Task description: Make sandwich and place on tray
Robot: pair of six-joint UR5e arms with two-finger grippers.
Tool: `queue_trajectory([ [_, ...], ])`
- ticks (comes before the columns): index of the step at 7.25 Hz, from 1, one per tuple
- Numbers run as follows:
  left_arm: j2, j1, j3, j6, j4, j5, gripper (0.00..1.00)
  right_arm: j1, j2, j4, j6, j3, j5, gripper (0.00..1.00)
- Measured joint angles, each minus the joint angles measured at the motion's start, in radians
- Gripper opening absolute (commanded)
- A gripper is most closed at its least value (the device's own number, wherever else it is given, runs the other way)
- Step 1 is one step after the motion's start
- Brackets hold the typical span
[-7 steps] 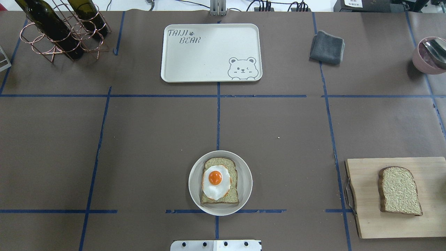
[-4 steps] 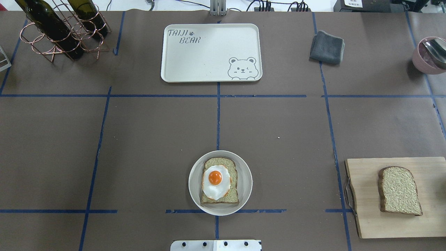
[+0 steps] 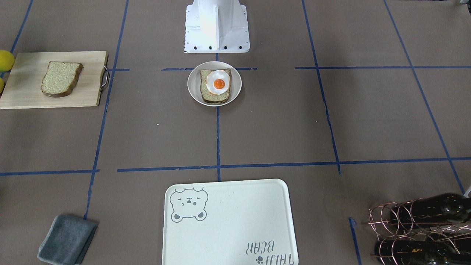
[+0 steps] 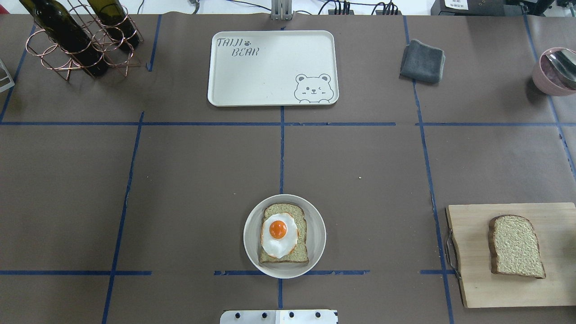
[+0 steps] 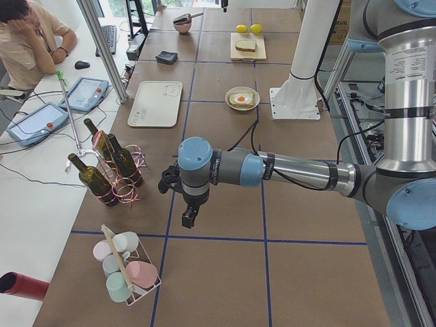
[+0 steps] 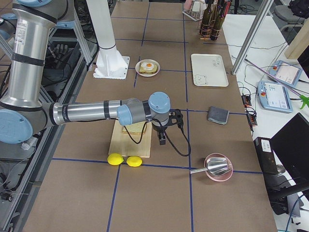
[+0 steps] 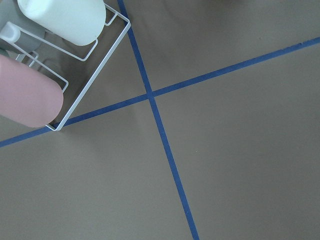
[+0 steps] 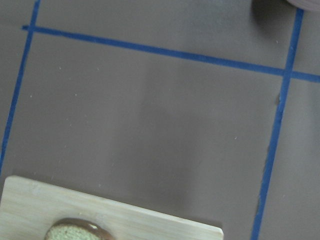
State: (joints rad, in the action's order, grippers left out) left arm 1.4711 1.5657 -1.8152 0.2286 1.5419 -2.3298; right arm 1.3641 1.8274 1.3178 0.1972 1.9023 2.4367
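**Figure.** Sandwich assembly, judged roughly half complete. One bread slice (image 4: 283,208) lay flat on the small round plate (image 4: 317,236) near the robot's base. The fried egg (image 4: 279,236) rested on top of it, yolk up. The second bread slice (image 4: 515,245) lay alone on the wooden board (image 4: 472,288) at the robot's right end of the counter (image 4: 202,180), well apart from the plate. The tray (image 4: 270,67) sat at the far side of the counter, on the centre line, with nothing on it.

From this layout, the lower slice and the filling were in place. Three steps were left: lifting the second slice, setting it over the egg, and carrying the closed sandwich across to the tray.

Neither arm appeared in the overhead or front-facing view. In the right side view the right tool (image 6: 162,139) hung above the counter, just beside the board's edge away from the robot and near the second slice. Its wrist camera showed a corner of the board and a little of that slice's crust at the bottom of the frame. In the left side view the left tool (image 5: 189,216) hung over the robot's left end of the counter, near the bottle rack (image 5: 112,170) and the cup rack (image 5: 126,269), well apart from every task item. Whether either tool was wide or narrow could not be told from these views.
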Motion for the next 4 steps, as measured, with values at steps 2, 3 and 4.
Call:
queue_trajectory([
  [2, 0.0, -0.001, 0.002, 0.0, 0.001, -0.002, 1.0, -0.199, 0.119, -0.378, 0.406, 0.001, -0.07, 0.96],
  [3, 0.0, -0.001, 0.002, 0.0, 0.001, -0.003, 1.0, -0.292, 0.162, -0.524, 0.556, -0.004, -0.119, 0.87],
  [4, 0.0, -0.001, 0.002, 0.0, 0.0, -0.003, 1.0, -0.37, 0.189, -0.65, 0.671, -0.022, -0.161, 0.8],
])
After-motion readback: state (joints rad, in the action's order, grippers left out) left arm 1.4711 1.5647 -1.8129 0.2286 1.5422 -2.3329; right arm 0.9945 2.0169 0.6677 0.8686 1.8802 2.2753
